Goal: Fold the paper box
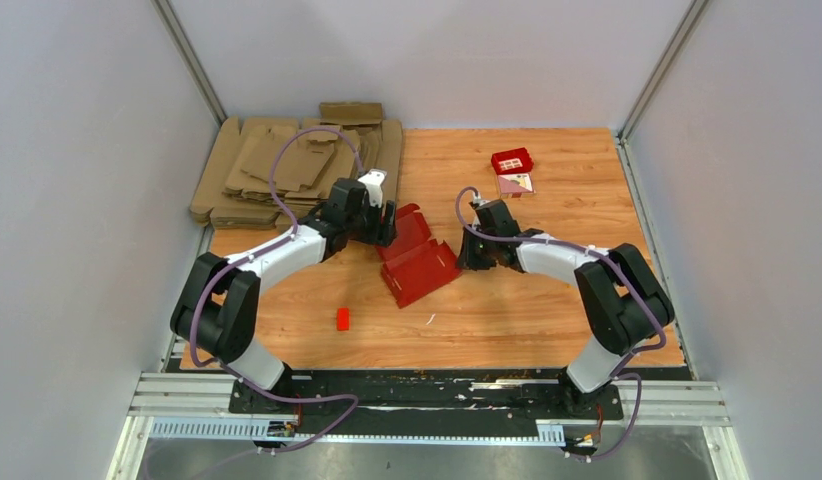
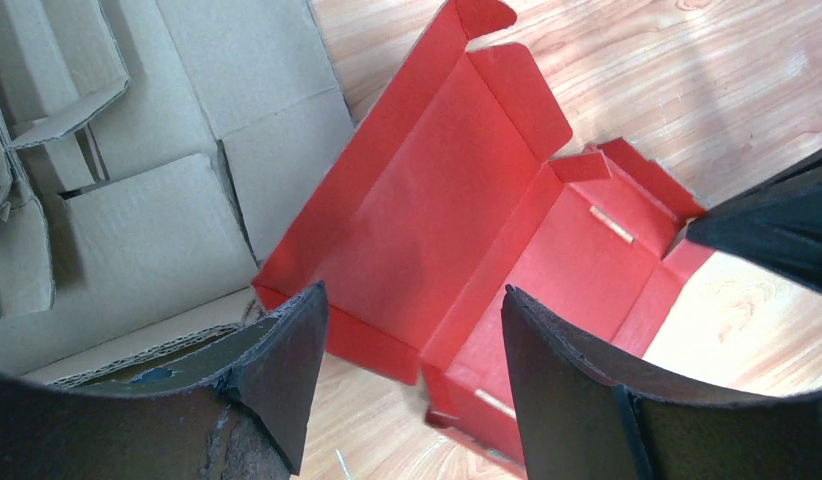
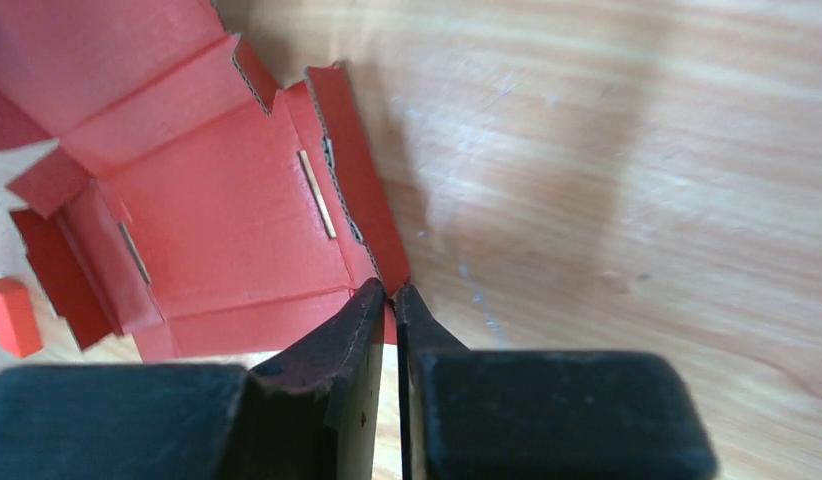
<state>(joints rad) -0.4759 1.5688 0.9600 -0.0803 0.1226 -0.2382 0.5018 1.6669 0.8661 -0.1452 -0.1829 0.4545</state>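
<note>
Two grippers attend the paper box (image 1: 417,258), which lies opened out at the middle of the table (image 1: 547,310), lid panel toward the brown cardboard sheets (image 1: 277,165). We find the right gripper (image 3: 390,292) pinched on one side flap's corner, in our judgement to raise that wall along its crease. The left gripper (image 2: 412,295) hangs over the lid panel's edge, fingers spread, gripping nothing, presumably ready to steady it.

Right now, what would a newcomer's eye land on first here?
The bright red paper box lies half-open in the middle of the wooden table. The right tool is pinched shut on its side flap; the left tool hangs open over its far panel. Brown cardboard sheets pile up at the far-left corner.
</note>
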